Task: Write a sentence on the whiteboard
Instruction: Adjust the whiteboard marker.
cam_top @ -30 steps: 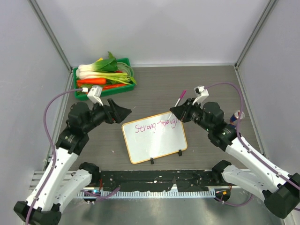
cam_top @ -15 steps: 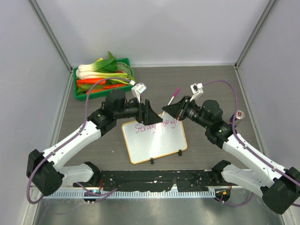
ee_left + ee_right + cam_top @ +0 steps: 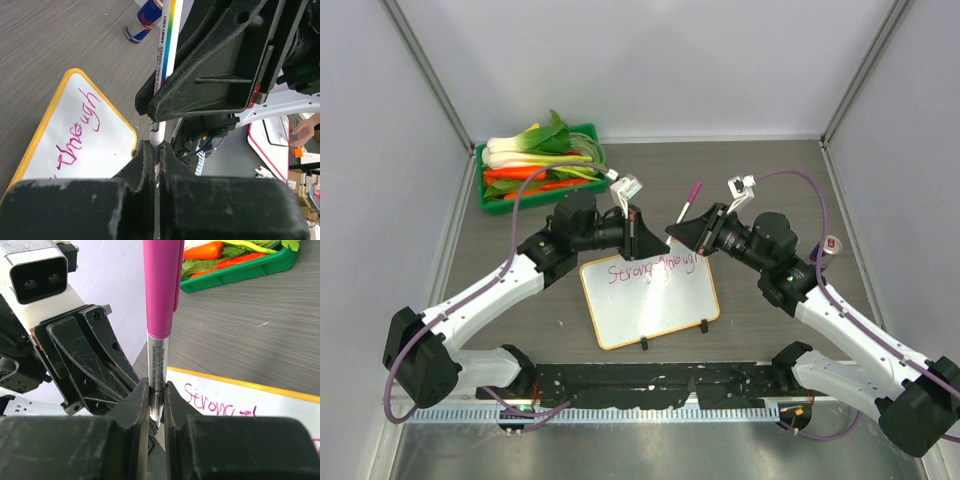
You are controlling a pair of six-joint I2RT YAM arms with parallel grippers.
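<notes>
The whiteboard (image 3: 655, 312) lies flat at the table's middle, with the pink sentence (image 3: 655, 268) "Strong through" along its far edge. Above that edge my right gripper (image 3: 682, 236) is shut on a marker (image 3: 691, 200), pink cap pointing up and away. My left gripper (image 3: 655, 240) meets it from the left. In the left wrist view my left gripper (image 3: 156, 146) is shut on the marker's (image 3: 167, 45) white lower end, just below the right fingers (image 3: 200, 95). The right wrist view shows my right gripper (image 3: 157, 388) clamping the barrel under the pink cap (image 3: 161, 290).
A green tray (image 3: 485, 195) of vegetables stands at the back left. A Red Bull can (image 3: 828, 247) stands by the right arm, also seen in the left wrist view as the can (image 3: 142, 20). The enclosure's walls close in the table on three sides.
My left arm swung from the left side to the centre and its open jaws closed on the marker's lower end. The right gripper lifted the marker slightly and then held still.
</notes>
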